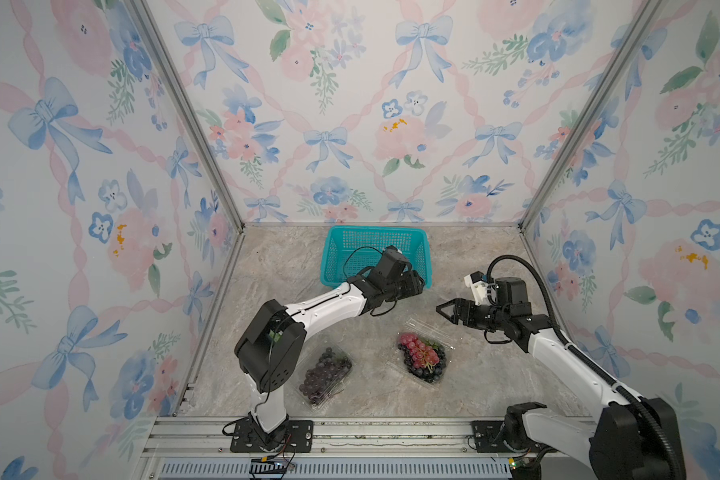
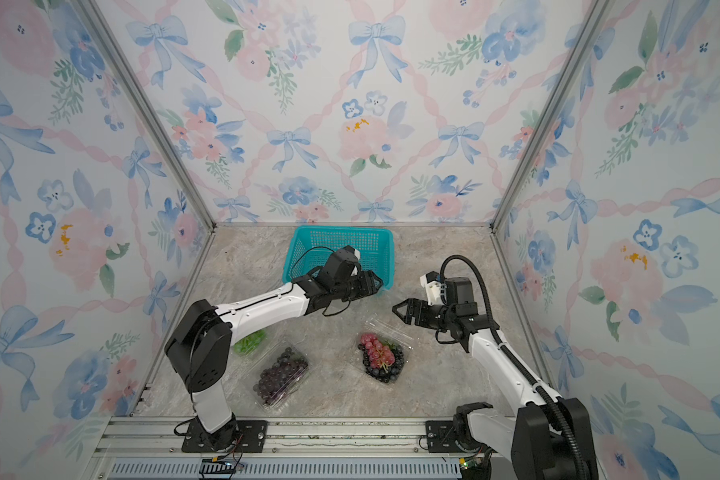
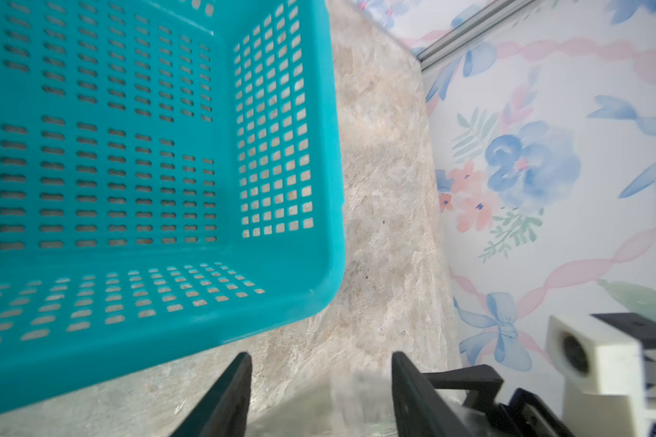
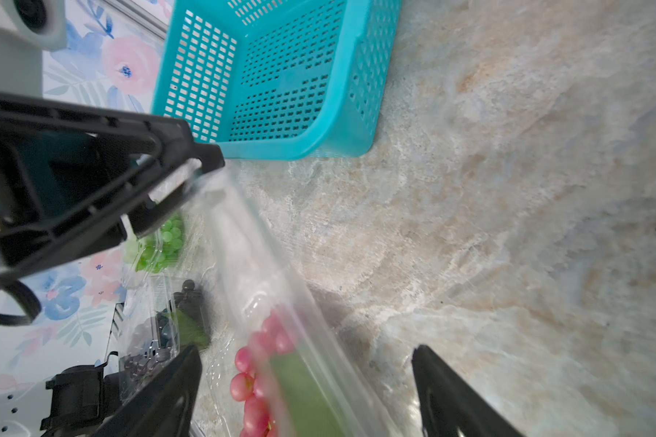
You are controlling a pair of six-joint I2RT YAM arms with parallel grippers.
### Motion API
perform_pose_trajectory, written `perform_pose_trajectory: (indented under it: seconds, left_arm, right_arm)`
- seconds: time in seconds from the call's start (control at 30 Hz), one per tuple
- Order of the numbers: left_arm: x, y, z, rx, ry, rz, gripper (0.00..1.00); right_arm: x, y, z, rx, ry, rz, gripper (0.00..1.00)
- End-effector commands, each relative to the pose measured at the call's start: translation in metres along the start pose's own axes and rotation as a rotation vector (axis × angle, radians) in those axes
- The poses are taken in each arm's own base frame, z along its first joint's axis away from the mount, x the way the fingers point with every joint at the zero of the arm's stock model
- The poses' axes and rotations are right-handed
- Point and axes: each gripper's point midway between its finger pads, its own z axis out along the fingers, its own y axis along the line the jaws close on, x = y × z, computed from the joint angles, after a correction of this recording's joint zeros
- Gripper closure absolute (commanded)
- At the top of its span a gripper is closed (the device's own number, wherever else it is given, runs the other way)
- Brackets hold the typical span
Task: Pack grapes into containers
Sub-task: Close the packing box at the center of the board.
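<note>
A clear container (image 1: 427,376) at front centre-right holds red grapes (image 1: 418,353) on blue-black ones, and its lid (image 4: 250,272) stands raised. My right gripper (image 1: 440,309) hovers open just behind it; in the right wrist view the lid and red grapes (image 4: 243,378) show between its fingers. My left gripper (image 1: 420,284) is open near the basket's front corner, and the lid's top edge reaches between its fingers (image 4: 205,159). A second container (image 1: 308,399) holds dark purple grapes (image 1: 325,374). Green grapes (image 2: 250,340) lie in a third container under the left arm.
A teal mesh basket (image 1: 337,249) stands at the back centre with nothing in it. The left arm stretches across the table above the left-hand containers. Metal posts and papered walls close in the table's sides and back.
</note>
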Motion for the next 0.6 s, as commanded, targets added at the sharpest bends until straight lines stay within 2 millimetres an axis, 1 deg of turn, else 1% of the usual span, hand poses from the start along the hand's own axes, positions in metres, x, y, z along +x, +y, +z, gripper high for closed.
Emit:
perform_pose_trajectory:
  seconds: [0.0,0.07,0.13,0.23,0.33,0.4,0.57]
  left_arm:
    - [-0.020,-0.011,-0.033,0.043,-0.057,0.027,0.39]
    - [-0.021,-0.007,-0.043,0.043,-0.067,0.022,0.39]
    - [-0.018,-0.003,-0.053,0.044,-0.069,0.029,0.39]
    - [-0.005,0.006,-0.059,0.041,-0.042,0.023,0.39]
    - [0.010,0.021,-0.063,0.018,-0.020,0.009,0.40]
    - [0.016,0.031,-0.067,0.000,-0.018,0.003,0.41]
    - [0.026,0.042,-0.082,-0.011,-0.028,0.003,0.41]
  right_arm:
    - [0.000,0.013,-0.008,-0.039,0.016,0.000,0.13]
    - [0.001,0.019,-0.014,-0.052,0.018,-0.007,0.12]
    - [0.003,0.029,-0.019,-0.077,0.022,-0.016,0.13]
    - [0.009,0.042,-0.022,-0.078,0.037,-0.044,0.12]
    - [0.021,0.057,-0.021,-0.090,0.064,-0.078,0.12]
    - [0.030,0.069,-0.022,-0.095,0.078,-0.109,0.12]
    - [0.055,0.094,-0.021,-0.108,0.122,-0.160,0.12]
